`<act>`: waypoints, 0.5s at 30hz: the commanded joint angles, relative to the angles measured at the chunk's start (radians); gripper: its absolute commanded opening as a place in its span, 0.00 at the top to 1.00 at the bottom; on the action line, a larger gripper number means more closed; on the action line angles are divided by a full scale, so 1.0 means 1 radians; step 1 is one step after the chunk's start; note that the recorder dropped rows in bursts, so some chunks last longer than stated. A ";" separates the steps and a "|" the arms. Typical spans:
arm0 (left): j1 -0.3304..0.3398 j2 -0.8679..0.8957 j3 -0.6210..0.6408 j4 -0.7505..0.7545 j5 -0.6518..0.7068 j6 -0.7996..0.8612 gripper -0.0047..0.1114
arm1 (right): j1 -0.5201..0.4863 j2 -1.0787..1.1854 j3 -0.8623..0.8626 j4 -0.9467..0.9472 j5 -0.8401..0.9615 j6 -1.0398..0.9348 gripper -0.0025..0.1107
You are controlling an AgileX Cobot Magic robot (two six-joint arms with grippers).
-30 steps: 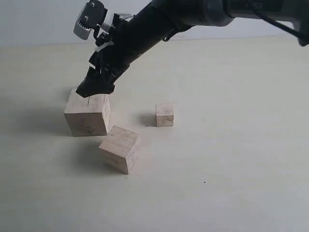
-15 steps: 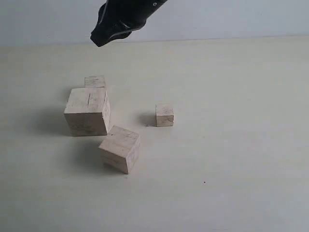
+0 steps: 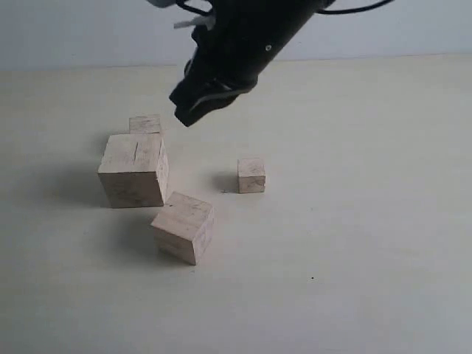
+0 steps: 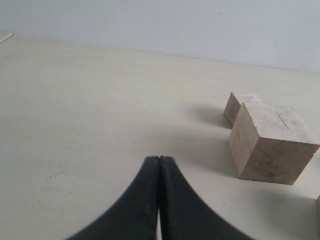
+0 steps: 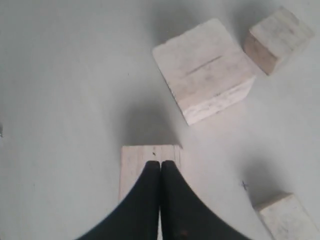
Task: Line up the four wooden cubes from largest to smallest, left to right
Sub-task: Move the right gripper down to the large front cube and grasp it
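Observation:
Four wooden cubes lie on the pale table. The largest cube (image 3: 134, 169) (image 4: 270, 145) (image 5: 202, 70) stands at the left. A smaller cube (image 3: 145, 124) (image 4: 240, 105) (image 5: 277, 37) sits close behind it. The second-largest cube (image 3: 183, 227) (image 5: 137, 172) lies turned at the largest's front right corner. The smallest cube (image 3: 251, 175) (image 5: 287, 215) stands alone to the right. My right gripper (image 3: 186, 118) (image 5: 160, 162) hangs shut and empty in the air above the cubes. In its wrist view, its tips overlap the second-largest cube far below. My left gripper (image 4: 159, 159) is shut and empty over bare table, some way from the largest cube.
The table (image 3: 354, 243) is bare to the right of and in front of the cubes. A grey wall (image 3: 413, 33) runs behind its far edge. The right arm (image 3: 258, 37) reaches in from the upper right. My left gripper does not show in the exterior view.
The right gripper left the back of the largest cube, uncovering the smaller cube there. It rose, then swung right and lower, and shut. No cube moved.

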 commanded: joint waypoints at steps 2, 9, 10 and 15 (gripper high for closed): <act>-0.006 -0.004 0.004 0.003 -0.006 0.000 0.96 | 0.000 -0.045 0.173 -0.009 -0.116 -0.073 0.98; -0.006 -0.004 0.004 0.003 -0.006 0.000 0.96 | 0.000 0.011 0.218 0.051 -0.123 -0.160 0.77; -0.006 -0.004 0.004 0.003 -0.006 0.000 0.96 | 0.000 0.013 0.218 0.076 -0.118 -0.176 0.71; -0.006 -0.004 0.004 0.003 -0.006 0.000 0.96 | 0.048 0.015 0.218 0.090 -0.138 -0.244 0.34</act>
